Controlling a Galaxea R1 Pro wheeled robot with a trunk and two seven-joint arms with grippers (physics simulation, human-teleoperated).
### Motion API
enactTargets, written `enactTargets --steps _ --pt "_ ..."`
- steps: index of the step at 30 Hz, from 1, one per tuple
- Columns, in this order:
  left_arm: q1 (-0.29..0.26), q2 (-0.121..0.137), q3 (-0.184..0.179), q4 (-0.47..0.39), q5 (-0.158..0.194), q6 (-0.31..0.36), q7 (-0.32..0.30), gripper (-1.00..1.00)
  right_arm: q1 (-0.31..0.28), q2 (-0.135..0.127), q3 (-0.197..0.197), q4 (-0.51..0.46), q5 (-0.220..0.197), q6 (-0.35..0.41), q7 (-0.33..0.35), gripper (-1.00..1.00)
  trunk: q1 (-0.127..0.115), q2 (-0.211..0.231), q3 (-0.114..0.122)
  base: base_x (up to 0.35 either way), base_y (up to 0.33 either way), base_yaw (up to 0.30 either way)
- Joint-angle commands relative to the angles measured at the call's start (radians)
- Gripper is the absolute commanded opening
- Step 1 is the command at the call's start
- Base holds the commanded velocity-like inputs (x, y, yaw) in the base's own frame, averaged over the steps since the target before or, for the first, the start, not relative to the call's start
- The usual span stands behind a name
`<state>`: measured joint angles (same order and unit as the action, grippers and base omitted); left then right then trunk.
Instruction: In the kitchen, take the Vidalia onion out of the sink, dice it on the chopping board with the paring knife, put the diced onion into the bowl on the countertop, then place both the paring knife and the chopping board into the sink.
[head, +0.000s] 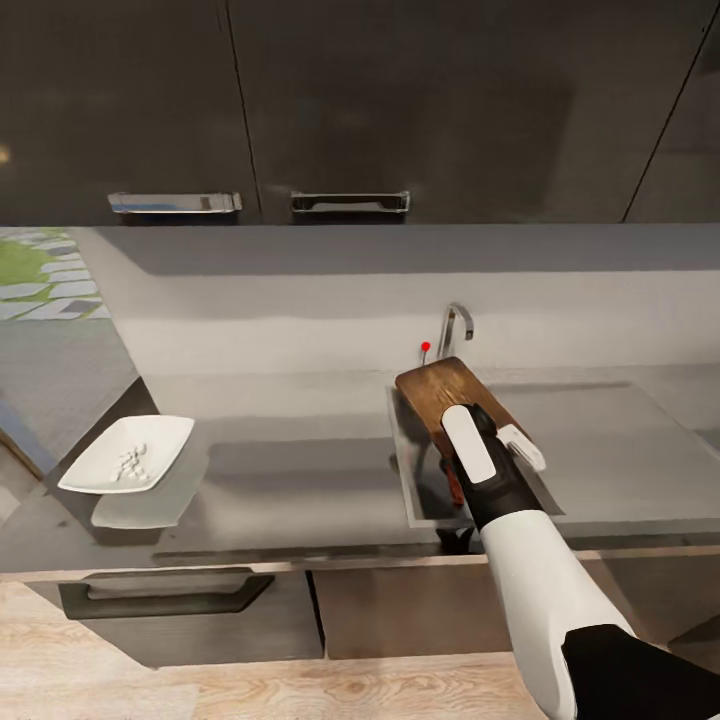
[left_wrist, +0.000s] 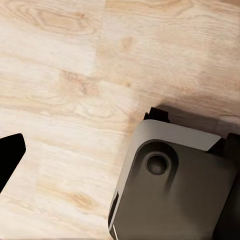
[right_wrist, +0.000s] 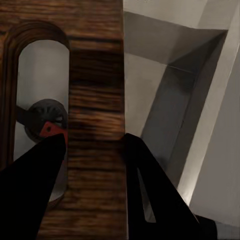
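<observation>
The chopping board (right_wrist: 95, 100) is pinched at its handle end by the right gripper (right_wrist: 95, 147): in the right wrist view one dark finger (right_wrist: 35, 175) sits in the slot handle and the other (right_wrist: 150, 185) lies against the board's outer edge, so the jaws are closed down to the width of that strip of wood. Through the slot the same view shows the sink's round drain and a bit of red-orange that looks like the paring knife (right_wrist: 49, 129) lying below. From the head view, the right gripper (head: 470, 420) holds the board (head: 440, 390) tilted over the sink (head: 420, 500), its far end up near the chrome tap (head: 455, 330) with the red knob, and the red-orange knife handle (head: 453, 488) shows down in the basin just beside the arm. Well apart to the left on the countertop (head: 300, 470) sits the white bowl (head: 128, 452) with pale diced pieces in it. The left wrist view shows pale wooden floor (left_wrist: 60, 75) and a dark grey part of the robot's base (left_wrist: 175, 185); a black shape at its edge may be a fingertip, and I cannot tell how the left gripper stands.
</observation>
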<state>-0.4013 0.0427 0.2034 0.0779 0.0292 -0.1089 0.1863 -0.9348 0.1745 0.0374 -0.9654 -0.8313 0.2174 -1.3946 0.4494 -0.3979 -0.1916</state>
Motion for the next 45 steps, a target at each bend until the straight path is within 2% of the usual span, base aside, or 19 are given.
enactTargets --steps 1,5,7,10,17,23,33,45 --pt "-0.002 0.0 0.004 0.005 0.003 -0.009 0.001 1.0 -0.001 0.0 0.0 0.0 -0.001 0.01 -0.006 -1.0 0.001 -0.002 -0.002 0.0 0.0 0.047" --pt "-0.002 0.0 0.004 0.005 0.003 -0.009 0.001 1.0 -0.001 0.0 -0.008 0.004 0.004 -0.012 -0.008 -1.0 0.001 -0.002 -0.002 0.0 0.0 0.016" --pt "-0.002 0.001 0.004 0.005 0.003 -0.008 0.001 1.0 -0.001 0.0 -0.012 0.026 0.005 -0.047 -0.009 -1.0 0.001 -0.002 -0.002 0.0 -0.04 0.003" --pt "-0.002 0.001 0.004 0.005 0.003 -0.008 0.001 1.0 -0.001 0.0 -0.017 0.108 0.003 -0.111 -0.008 -1.0 0.001 -0.002 -0.002 0.0 -0.197 0.001" --pt "-0.002 0.005 0.004 0.005 0.004 -0.008 0.001 1.0 -0.001 0.0 -0.017 0.141 0.0 -0.177 -0.009 -1.0 0.001 -0.002 -0.002 0.0 -0.089 0.0" --pt "-0.002 0.005 0.004 0.005 0.005 -0.008 0.001 1.0 -0.001 0.0 -0.016 0.143 -0.001 -0.185 -0.009 -1.0 0.001 -0.002 -0.002 0.012 0.021 0.0" --pt "-0.002 0.005 0.004 0.005 0.005 -0.008 0.001 1.0 -0.001 0.0 -0.017 0.146 0.0 -0.185 -0.009 -1.0 0.001 -0.002 -0.003 0.188 0.198 0.0" --pt "-0.002 0.005 0.004 0.005 0.005 -0.009 0.001 1.0 0.006 0.0 -0.023 0.148 0.001 -0.192 -0.008 -1.0 0.001 -0.002 -0.02 0.023 0.019 0.0"
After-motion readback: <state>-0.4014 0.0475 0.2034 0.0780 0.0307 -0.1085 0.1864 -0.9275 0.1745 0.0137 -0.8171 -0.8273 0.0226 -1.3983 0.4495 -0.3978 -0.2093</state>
